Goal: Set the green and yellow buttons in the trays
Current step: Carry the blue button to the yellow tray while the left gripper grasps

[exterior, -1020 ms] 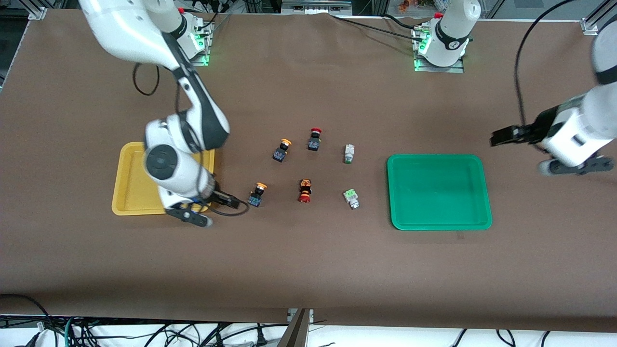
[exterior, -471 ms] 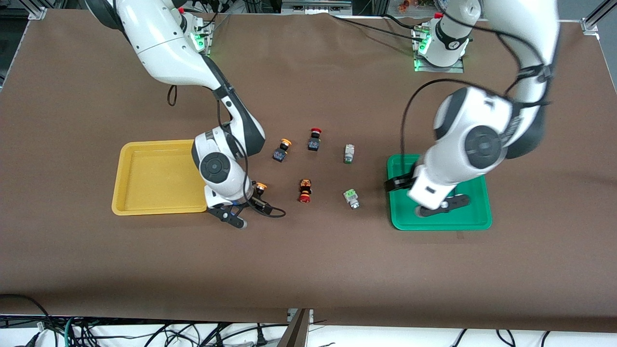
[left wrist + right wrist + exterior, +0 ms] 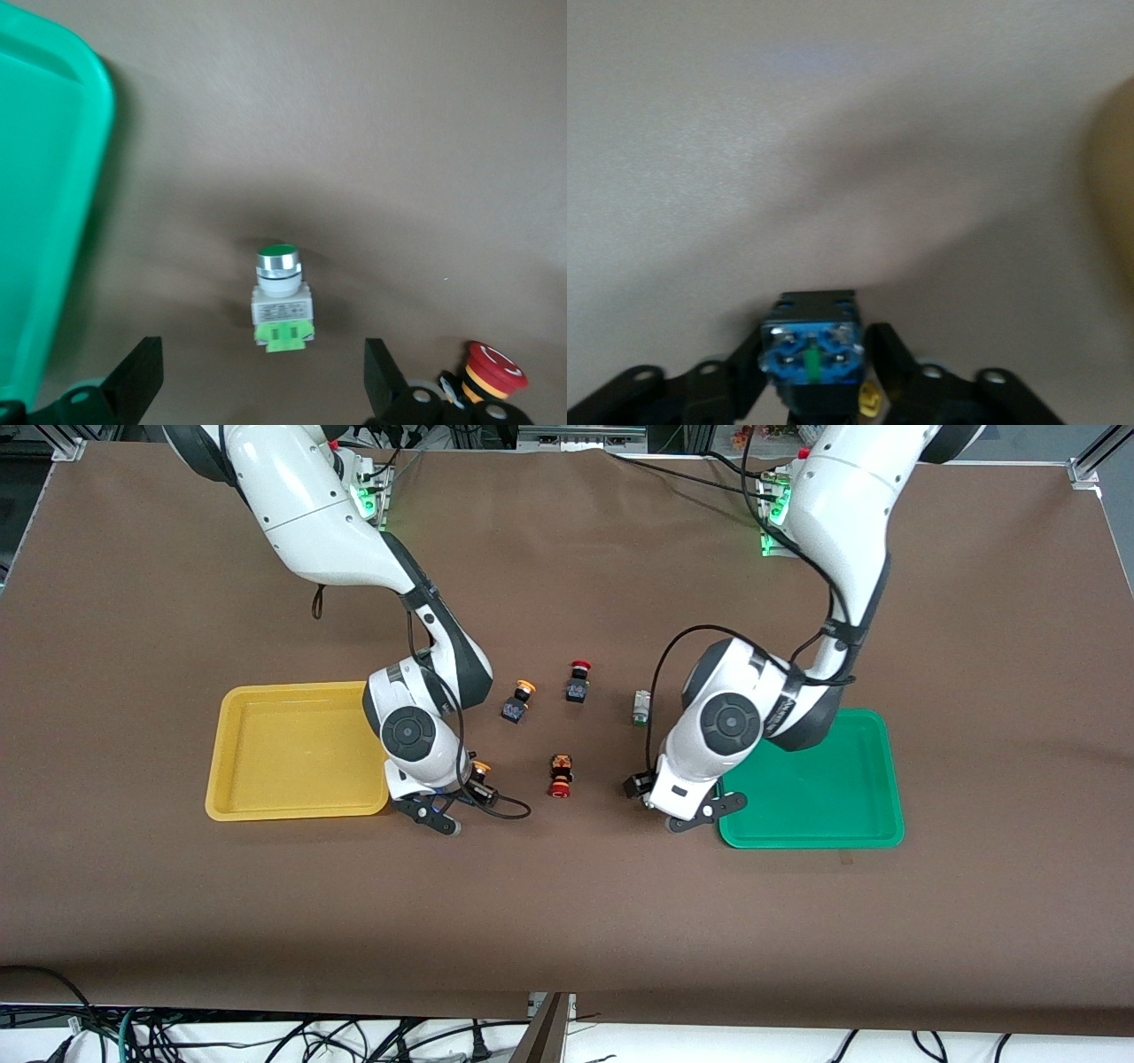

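Brown worktop: right claw grips a yellow button low-centre; left claw, open, should descend squarely astride the green button mid-frame beside the green tray.

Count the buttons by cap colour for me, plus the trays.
Yellow-capped buttons: 2
Green-capped buttons: 2
Red-capped buttons: 2
Trays: 2, one yellow, one green
Total: 8
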{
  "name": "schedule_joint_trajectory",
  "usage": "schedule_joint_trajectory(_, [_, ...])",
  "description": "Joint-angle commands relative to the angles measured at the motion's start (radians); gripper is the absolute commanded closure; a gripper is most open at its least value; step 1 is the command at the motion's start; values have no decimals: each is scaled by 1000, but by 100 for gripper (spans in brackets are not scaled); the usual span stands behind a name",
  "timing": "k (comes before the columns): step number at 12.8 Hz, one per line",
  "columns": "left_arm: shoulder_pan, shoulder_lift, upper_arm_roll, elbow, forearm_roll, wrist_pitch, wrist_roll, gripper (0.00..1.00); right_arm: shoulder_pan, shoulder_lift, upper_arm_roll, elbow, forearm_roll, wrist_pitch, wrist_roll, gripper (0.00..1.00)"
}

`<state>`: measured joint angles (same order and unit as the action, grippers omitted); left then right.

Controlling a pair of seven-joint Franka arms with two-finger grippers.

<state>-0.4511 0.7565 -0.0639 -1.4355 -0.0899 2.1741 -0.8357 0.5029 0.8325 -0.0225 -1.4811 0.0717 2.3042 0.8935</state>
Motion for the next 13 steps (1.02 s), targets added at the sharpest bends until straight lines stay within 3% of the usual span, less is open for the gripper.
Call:
schedule_joint_trajectory(1, [-29, 33, 18, 7, 47, 45, -20, 0, -47, -59, -5, -14, 16, -89, -112, 91])
schedule_joint_trajectory(3, [-55, 24, 21, -63, 56, 114, -34, 0, -99, -114, -17, -33, 16, -187, -287, 91])
schedule_joint_trajectory(4, [-54, 21, 21, -80, 56, 128, -34, 0, -118, -162, -48, -101, 14, -189, -397, 91])
schedule_joint_trajectory(7, [-72, 53, 21, -83, 67, 188, -91, 0, -121, -338, -173, -414, 16, -26, -699, 86])
schedule_joint_trajectory(8, [-72, 63, 21, -85, 100, 197, -101, 0, -122, -351, -221, -483, 16, 47, -797, 84])
schedule_joint_trajectory(9, [-74, 69, 21, -85, 130, 197, -109, 12, -130, -346, -250, -520, 20, 101, -864, 80])
schedule_joint_trajectory(11, [-81, 60, 19, -94, 133, 191, -140, 79, -153, -343, -249, -550, 48, 118, -875, 33])
schedule_joint_trajectory(12, [-81, 53, 18, -97, 133, 185, -145, 100, -152, -351, -247, -551, 74, 104, -874, 11])
schedule_joint_trajectory(13, [-80, 41, 13, -108, 133, 184, -157, 100, -152, -366, -244, -541, 114, 51, -871, 2])
